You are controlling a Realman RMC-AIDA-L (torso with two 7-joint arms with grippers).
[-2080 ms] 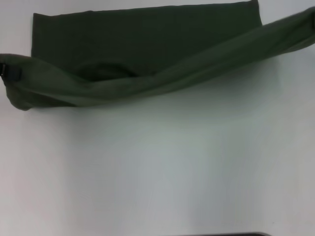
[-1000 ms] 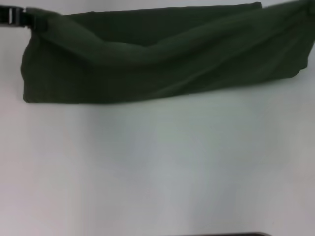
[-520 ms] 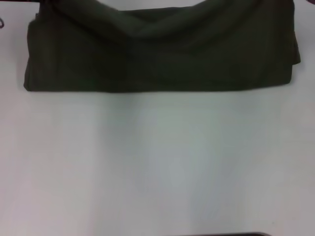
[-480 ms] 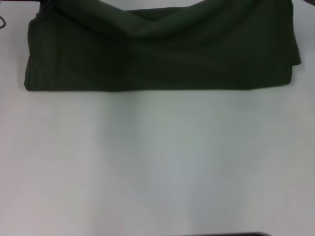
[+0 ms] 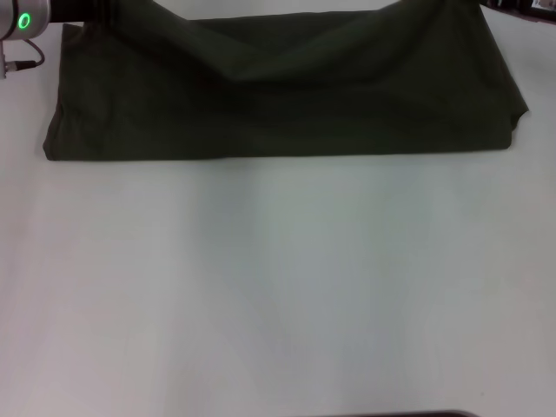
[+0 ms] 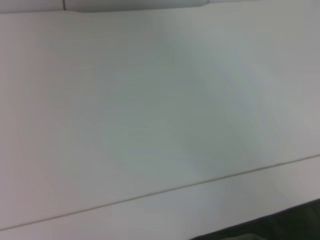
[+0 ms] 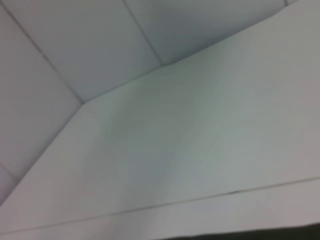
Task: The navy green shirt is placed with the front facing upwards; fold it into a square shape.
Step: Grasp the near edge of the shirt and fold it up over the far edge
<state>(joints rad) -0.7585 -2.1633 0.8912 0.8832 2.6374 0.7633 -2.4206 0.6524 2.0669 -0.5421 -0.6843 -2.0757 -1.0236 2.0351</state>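
Head view, left edge: left arm (image 5: 35,16), a dark wrist section with a green indicator light, sits at the far-left corner of the garment; its dark gripper shows at the top edge, closed on the cloth.
Head view, centre: dark olive-green cotton shirt (image 5: 278,95) lies at the far side of the white table (image 5: 278,287) as a wide, low band, folded in half along its long axis. The near edge is a straight fold line. The upper layer sags in the middle and rises toward both far corners. No lettering or collar is visible.
Head view, right edge: right arm (image 5: 521,4) shows only as a dark sliver at the far-right corner of the garment; gripper not visible, jaw state cannot be determined.
Left wrist view: bare white tabletop and a seam line only; a dark strip at one edge may be cloth.
Right wrist view: bare white surfaces and panel seams; no fingers shown.
Step in hand (judgement): completion of the lengthwise fold, with the raised corners being laid on the far edge.
Next move (judgement): release both corners, flatten the sagging layer, then fold one short end across to the other so the band becomes a square. Corner alignment is the main requirement.
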